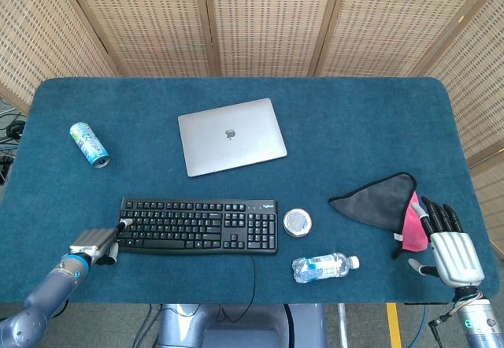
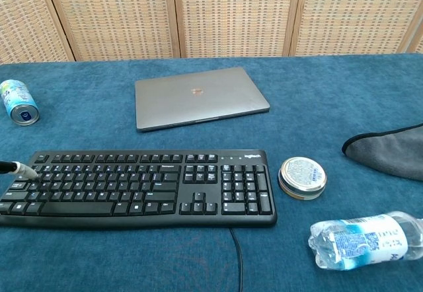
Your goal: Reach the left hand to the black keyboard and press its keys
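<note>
Blue carpet-like fabric covers the tabletop (image 1: 354, 112), and the objects lie spread across it. Farthest left, a light-coloured drink can (image 1: 89, 144) lies on its side, well apart from everything else. Nearer the front edge, the left robot hand (image 1: 98, 243) sits at the left end of the black keyboard (image 1: 198, 225), most fingers curled in, grasping nothing, with one pale fingertip (image 2: 24, 170) stretched out over the leftmost keys; whether it actually touches a key cannot be told. The keyboard lies flat near the front of the tabletop, its cable running off the near edge. Behind it rests a closed silver laptop (image 1: 231, 136). Just beside the keyboard's right end stands a small round tin (image 1: 297, 222), and in front of that a clear water bottle (image 1: 324, 267) lies on its side. Further right, a dark grey cloth (image 1: 374, 199) with a pink patch is spread out. The right robot hand (image 1: 450, 249) hovers above the cloth's right edge, released, fingers straight and apart, grasping nothing.
</note>
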Motion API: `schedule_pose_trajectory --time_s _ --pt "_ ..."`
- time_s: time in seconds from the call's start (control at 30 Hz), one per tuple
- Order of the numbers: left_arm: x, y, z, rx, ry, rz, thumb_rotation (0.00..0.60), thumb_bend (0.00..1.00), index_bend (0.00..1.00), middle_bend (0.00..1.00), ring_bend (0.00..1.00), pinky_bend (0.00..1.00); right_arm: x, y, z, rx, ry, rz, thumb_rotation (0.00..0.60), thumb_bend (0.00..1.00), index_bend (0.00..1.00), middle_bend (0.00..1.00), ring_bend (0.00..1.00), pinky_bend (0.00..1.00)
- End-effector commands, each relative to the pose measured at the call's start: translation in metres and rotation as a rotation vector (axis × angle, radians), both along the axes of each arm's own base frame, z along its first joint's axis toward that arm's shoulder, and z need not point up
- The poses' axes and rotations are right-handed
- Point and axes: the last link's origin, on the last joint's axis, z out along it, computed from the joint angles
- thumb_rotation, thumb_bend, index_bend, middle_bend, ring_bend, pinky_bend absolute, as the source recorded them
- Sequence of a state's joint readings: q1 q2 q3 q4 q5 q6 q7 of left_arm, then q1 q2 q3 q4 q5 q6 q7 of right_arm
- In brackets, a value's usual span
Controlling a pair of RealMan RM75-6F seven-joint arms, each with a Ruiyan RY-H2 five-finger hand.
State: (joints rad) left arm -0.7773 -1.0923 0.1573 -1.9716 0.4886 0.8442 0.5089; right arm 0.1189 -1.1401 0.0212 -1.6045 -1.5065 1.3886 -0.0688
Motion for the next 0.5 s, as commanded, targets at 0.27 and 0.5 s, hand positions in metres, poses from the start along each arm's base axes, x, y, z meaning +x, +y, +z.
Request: schedule_pose_trajectory --time_s 0.27,0.5 --pt "-0.0006 0.0016 -0.0054 -0.002 -0.004 -0.001 0.600 0.81 0.00 0.72 0.68 0.44 0.0002 0.0001 -0.0004 0.001 0.000 0.002 0.600 0.02 0.00 0.00 0.00 0.00" --pt "-0.0010 0.0008 -0.0085 -0.015 0.000 0.000 0.600 0.81 0.00 0.72 0.68 0.44 0.0002 0.0000 -0.0001 -0.001 -0.002 0.005 0.600 0.02 0.00 0.00 0.00 0.00"
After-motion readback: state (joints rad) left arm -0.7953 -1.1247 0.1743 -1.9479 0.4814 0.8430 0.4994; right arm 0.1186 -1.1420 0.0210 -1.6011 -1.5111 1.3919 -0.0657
